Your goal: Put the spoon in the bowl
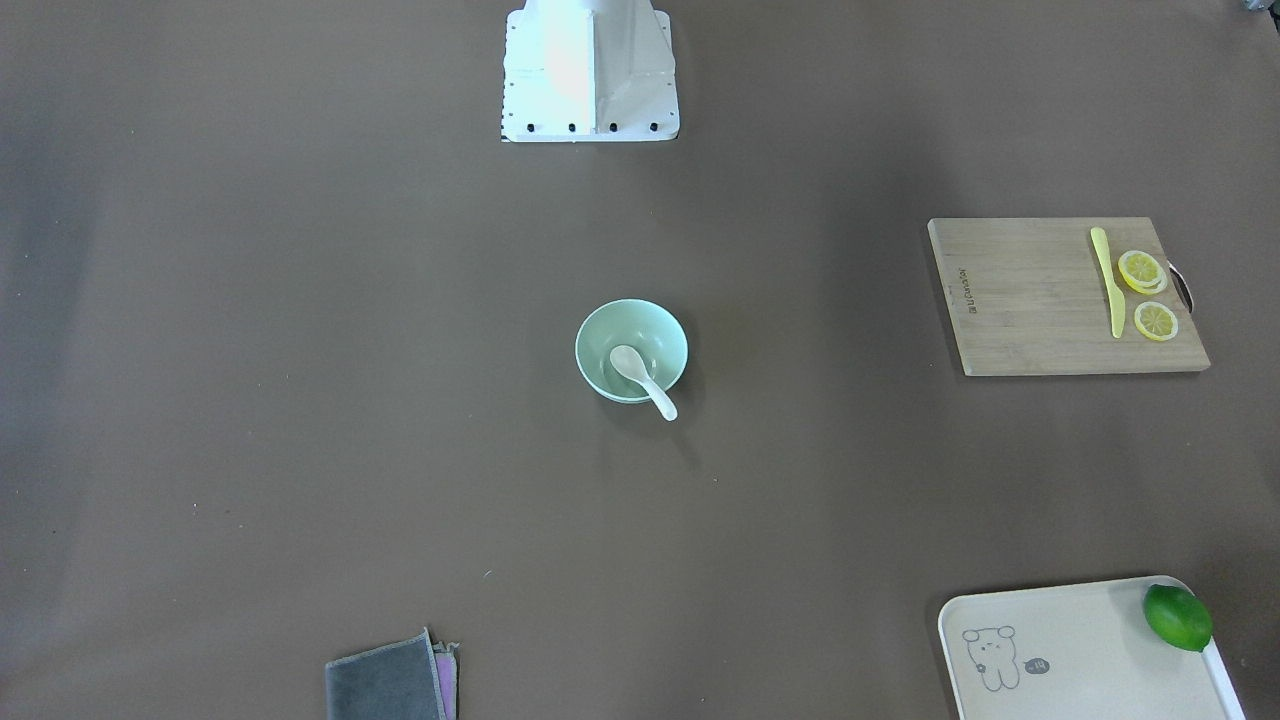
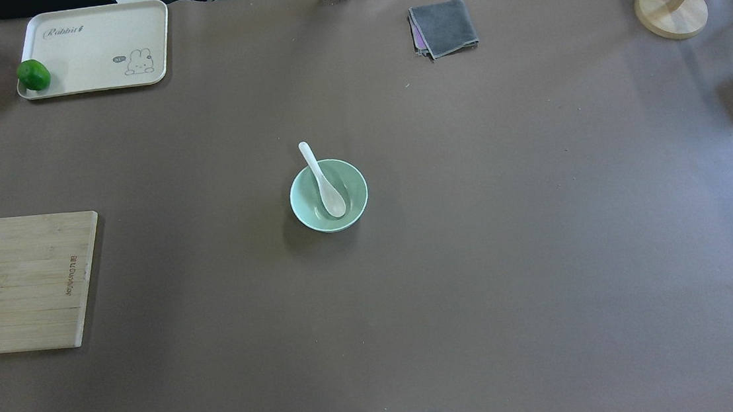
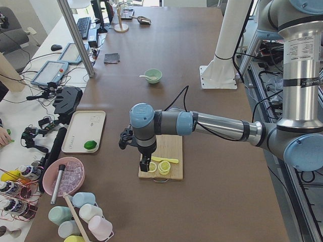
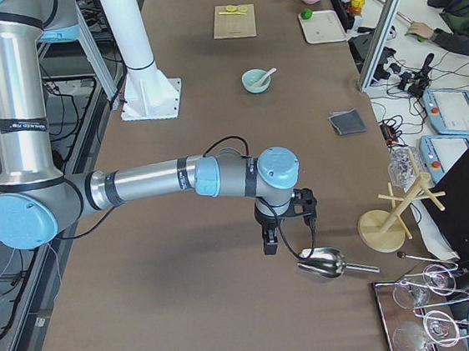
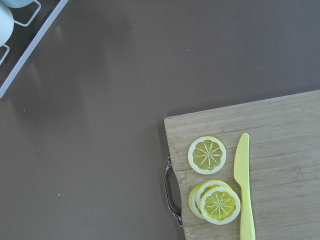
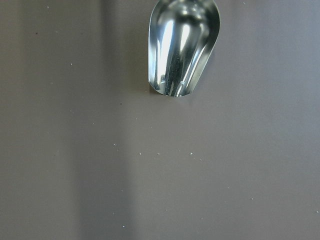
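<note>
Yellow knife (image 1: pixel 1107 285) and lemon slices (image 1: pixel 1142 270) lie on the cutting board (image 1: pixel 1020 300).

Bright even light, soft shadows, glare on scoop (image 6: pixel 182 47)

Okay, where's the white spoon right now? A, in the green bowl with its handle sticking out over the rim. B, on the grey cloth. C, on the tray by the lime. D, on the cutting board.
A: the spoon has its scoop inside the bowl, and its handle leans out over the rim.
</note>
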Available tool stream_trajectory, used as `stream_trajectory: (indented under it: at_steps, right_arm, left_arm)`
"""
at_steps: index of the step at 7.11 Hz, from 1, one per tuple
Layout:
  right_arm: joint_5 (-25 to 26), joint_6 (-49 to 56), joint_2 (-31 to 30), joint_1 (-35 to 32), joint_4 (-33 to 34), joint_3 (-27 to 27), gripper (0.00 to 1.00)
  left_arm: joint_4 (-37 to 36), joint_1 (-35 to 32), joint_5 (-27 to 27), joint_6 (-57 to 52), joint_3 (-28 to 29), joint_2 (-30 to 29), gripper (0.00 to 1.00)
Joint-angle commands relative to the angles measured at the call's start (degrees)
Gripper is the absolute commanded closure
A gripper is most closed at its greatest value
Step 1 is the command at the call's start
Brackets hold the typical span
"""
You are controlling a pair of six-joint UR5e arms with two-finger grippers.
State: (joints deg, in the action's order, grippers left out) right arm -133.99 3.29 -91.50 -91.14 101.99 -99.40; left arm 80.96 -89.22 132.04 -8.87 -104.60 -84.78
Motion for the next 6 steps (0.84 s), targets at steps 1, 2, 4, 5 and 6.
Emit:
stream_trajectory:
  at_steps: [1, 2, 4, 5, 6]
  right_arm:
    - [-0.22, 0.13, -0.34, 0.00, -0.04, -0.17, 0.00]
    - [-0.31, 0.13, -0.69, 0.00, -0.04, -0.35, 0.00]
    - [-0.31, 0.22, -0.69, 0.09, -0.13, -0.44, 0.00]
    - [-0.31, 0.31, -0.69, 0.09, -1.09, -0.61, 0.00]
    - [-0.40, 0.31, -2.09, 0.09, -4.75, -0.53, 0.00]
  left_arm:
    - [-0.01, -0.42, -0.03, -0.01, 0.01, 0.14, 0.01]
    - [0.07, -0.34, 0.06, -0.01, -0.17, 0.32, 0.01]
    - [0.07, -0.34, 0.06, -0.01, -0.25, 0.50, 0.01]
    - [0.07, -0.42, 0.06, -0.01, -0.69, 0.58, 0.01]
    - [0.07, -0.42, 0.06, -0.01, -0.78, 0.58, 0.01]
